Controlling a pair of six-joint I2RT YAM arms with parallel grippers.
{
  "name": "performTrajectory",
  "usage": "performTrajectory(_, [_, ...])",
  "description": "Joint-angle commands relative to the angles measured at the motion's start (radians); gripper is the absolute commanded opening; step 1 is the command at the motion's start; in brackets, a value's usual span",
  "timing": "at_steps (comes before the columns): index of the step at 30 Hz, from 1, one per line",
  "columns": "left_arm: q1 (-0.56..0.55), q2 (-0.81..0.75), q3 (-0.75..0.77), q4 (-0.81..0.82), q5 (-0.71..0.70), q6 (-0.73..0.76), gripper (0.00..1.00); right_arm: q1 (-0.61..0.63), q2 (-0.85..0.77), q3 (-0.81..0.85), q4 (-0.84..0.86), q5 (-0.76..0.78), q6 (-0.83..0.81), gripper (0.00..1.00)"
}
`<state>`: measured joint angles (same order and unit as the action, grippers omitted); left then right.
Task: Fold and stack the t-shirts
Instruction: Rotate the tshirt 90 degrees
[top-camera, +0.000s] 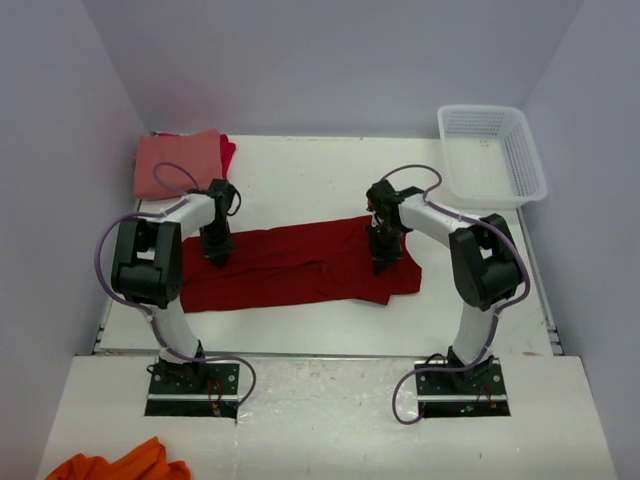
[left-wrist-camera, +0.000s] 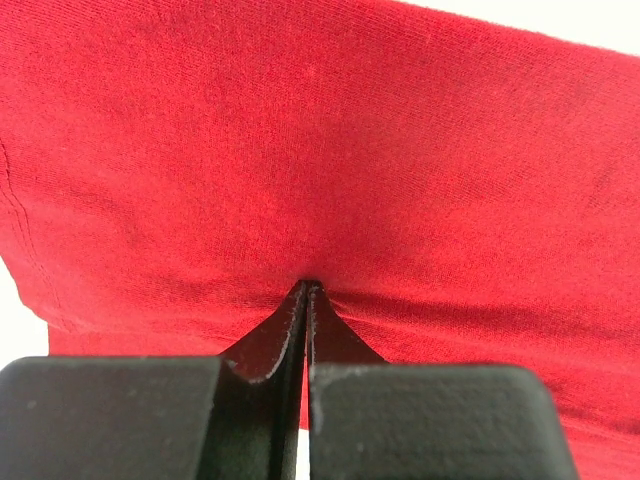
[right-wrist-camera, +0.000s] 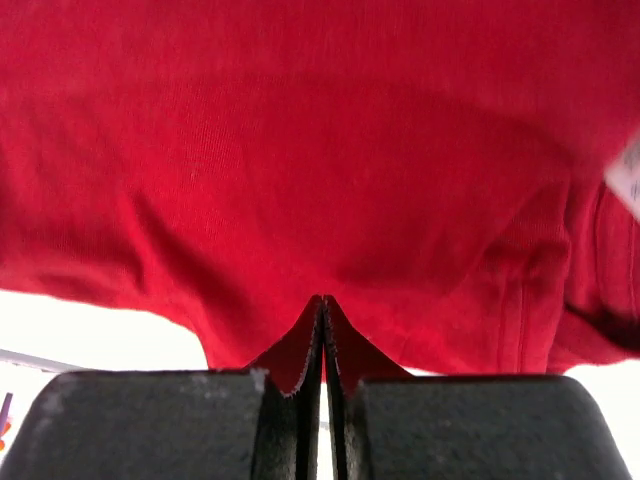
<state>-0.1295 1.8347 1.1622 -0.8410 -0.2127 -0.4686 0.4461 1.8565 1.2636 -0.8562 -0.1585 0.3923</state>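
The dark red t-shirt (top-camera: 300, 265) was seen laid out as a long, low band across the middle of the white table (top-camera: 300, 180), running from left to right. Its lower edge was uneven, and a step in the cloth was visible near the centre. In the wrist views its fabric was shown as a fine, plain knit with soft creases, and a stitched hem was visible at the left edge of the left wrist view.

The left gripper (top-camera: 217, 256) was lowered onto the shirt's left part, with its jaws clamped together on a small pucker of the red cloth. The right gripper (top-camera: 383, 262) was set down near the shirt's right end and was likewise closed tight, none of the fabric being pinched at its tips.

A salmon-pink t-shirt (top-camera: 178, 163) was seen folded at the back left corner of the table, well apart from the dark red one. A brighter red t-shirt (top-camera: 228, 153) was mostly hidden beneath it, so that only a strip showed at its right side.

A white neck label (right-wrist-camera: 628, 178) was cut off by the right edge of the right wrist view and blurred, so nothing on it could be read. An orange cloth (top-camera: 120, 464) was cropped by the bottom edge of the top view. A white basket (top-camera: 525, 160) stood at the back right.
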Motion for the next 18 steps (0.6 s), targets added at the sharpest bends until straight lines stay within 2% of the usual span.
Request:
performTrajectory(1, [-0.012, 0.044, 0.001, -0.006, -0.030, -0.030, 0.00, 0.006, 0.062, 0.097, -0.036, 0.016, 0.010, 0.00])
performTrajectory(9, [-0.030, 0.069, -0.002, -0.036, -0.002, -0.067, 0.00, 0.013, 0.231, 0.325, -0.173, 0.077, -0.023, 0.01])
performTrajectory(18, [-0.067, 0.067, -0.001, -0.069, 0.015, -0.088, 0.00, 0.011, 0.360, 0.485, -0.254, 0.068, -0.056, 0.05])
